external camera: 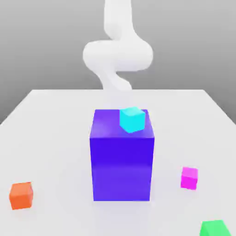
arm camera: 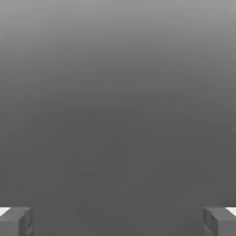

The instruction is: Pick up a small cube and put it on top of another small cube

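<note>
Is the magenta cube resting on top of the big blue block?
No, the magenta cube lies on the table, apart from the blue block, at the exterior view's right.

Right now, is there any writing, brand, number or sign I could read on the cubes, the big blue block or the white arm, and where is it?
None: no text, brand, number or sign can be read on the block, the arm, or the cyan, orange, magenta and green cubes.
</note>
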Controlling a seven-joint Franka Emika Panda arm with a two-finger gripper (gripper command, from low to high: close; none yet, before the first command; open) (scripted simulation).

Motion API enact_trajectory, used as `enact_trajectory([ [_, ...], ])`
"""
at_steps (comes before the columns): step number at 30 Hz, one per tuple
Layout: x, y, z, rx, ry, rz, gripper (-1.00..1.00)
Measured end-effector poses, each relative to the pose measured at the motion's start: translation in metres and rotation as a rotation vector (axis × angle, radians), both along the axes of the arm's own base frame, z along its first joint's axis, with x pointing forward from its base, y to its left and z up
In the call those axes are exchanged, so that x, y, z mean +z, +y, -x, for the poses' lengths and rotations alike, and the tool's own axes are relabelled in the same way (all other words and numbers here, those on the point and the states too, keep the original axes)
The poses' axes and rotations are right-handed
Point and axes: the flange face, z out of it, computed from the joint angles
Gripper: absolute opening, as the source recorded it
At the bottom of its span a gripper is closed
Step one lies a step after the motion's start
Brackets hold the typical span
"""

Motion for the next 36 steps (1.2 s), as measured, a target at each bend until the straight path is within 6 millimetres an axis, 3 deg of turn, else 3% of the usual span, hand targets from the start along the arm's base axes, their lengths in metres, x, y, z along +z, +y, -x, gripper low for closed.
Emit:
enact_trajectory([
  [4, -0.096, 0.051, -0.039, 0.212, 0.135, 0.081, 0.00],
  [9, -0.213, 0.114, -0.047, 0.468, 0.281, 0.184, 0.00],
  [14, -0.327, 0.166, -0.018, 0.729, 0.419, 0.293, 0.00],
  [18, -0.411, 0.198, 0.031, 0.955, 0.522, 0.391, 0.00],
  [20, -0.449, 0.204, 0.059, 1.057, 0.574, 0.439, 0.00],
  [22, -0.475, 0.203, 0.069, 1.095, 0.597, 0.457, 0.00],
  [27, -0.525, 0.202, 0.072, 1.106, 0.605, 0.461, 0.00],
  [28, -0.532, 0.202, 0.072, 1.106, 0.605, 0.461, -1.00],
  [34, -0.536, 0.202, 0.073, 1.106, 0.606, 0.461, -1.00],
  [36, -0.526, 0.202, 0.072, 1.106, 0.606, 0.462, -1.00],
])
